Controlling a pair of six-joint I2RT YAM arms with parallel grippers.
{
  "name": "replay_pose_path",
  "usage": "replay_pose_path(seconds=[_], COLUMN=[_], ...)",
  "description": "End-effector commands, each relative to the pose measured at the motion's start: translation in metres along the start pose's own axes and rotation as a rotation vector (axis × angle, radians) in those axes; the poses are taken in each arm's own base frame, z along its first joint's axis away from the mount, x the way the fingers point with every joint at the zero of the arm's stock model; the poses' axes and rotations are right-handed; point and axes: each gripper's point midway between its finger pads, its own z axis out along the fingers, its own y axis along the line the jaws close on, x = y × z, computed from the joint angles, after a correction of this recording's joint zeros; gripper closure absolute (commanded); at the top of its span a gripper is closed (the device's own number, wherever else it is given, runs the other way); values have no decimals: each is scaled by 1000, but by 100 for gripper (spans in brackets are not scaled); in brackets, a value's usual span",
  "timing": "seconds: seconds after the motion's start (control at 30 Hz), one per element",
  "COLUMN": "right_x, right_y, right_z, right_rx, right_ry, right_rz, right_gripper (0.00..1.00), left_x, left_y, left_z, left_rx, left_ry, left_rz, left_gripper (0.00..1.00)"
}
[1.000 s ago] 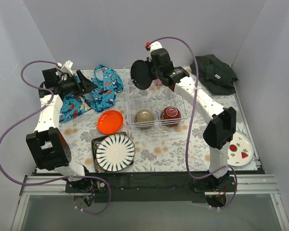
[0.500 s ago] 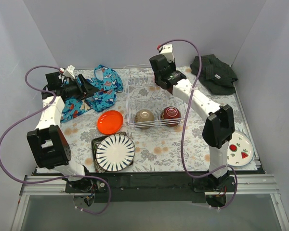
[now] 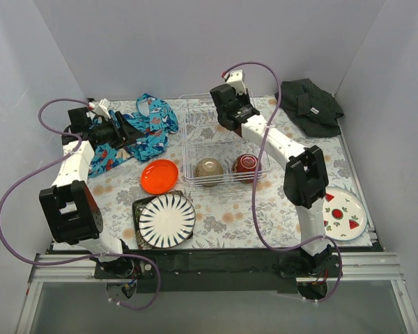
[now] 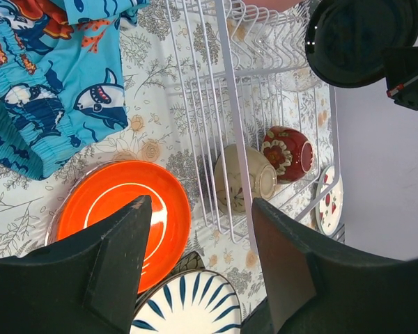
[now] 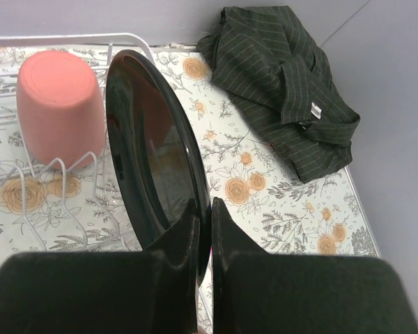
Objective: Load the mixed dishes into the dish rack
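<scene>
The white wire dish rack [image 3: 187, 149] holds the cream bowl [image 3: 210, 167] and the dark red bowl [image 3: 248, 164] at its front. My right gripper [image 5: 210, 205] is shut on the rim of the black dish [image 5: 153, 153] and holds it on edge over the rack's back right, beside the upturned pink cup [image 5: 59, 104]. From above, the right gripper [image 3: 228, 111] hides both. My left gripper [image 4: 200, 204] is open and empty, above the orange plate [image 4: 118, 216]. The black-striped plate [image 3: 166, 219] lies on the dark square plate [image 3: 139, 207]. The watermelon-print plate [image 3: 345, 212] is at the front right.
A blue patterned cloth [image 3: 143, 132] lies at the back left under my left gripper [image 3: 129, 129]. A dark green-black cloth [image 3: 308, 104] lies at the back right, and also shows in the right wrist view [image 5: 285, 76]. Grey walls close in three sides.
My right gripper has turned and lowered the black dish from above the rack's back left down towards the rack's back. My left arm has shifted slightly.
</scene>
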Motion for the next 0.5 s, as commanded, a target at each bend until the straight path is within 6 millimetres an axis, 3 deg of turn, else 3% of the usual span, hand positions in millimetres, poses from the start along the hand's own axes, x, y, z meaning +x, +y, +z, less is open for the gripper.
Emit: replay_pose_path(seconds=[0.0,0.23,0.37,0.47], right_x=[-16,1,0,-8], right_y=[4,22,23,20], right_z=[3,11,3,-9], right_rx=[25,-13,-70,-115], right_ry=[-43,-12,2,-4], right_rz=[52,6,9,15], right_gripper=[99,99,69,59], left_x=[4,12,21,28], left_y=[3,8,22,44], left_z=[-3,-4,-1,1], left_rx=[-14,-32,-78,-167], left_ry=[3,17,32,44], left_rz=[10,5,-8,-2], left_gripper=[41,41,39,39])
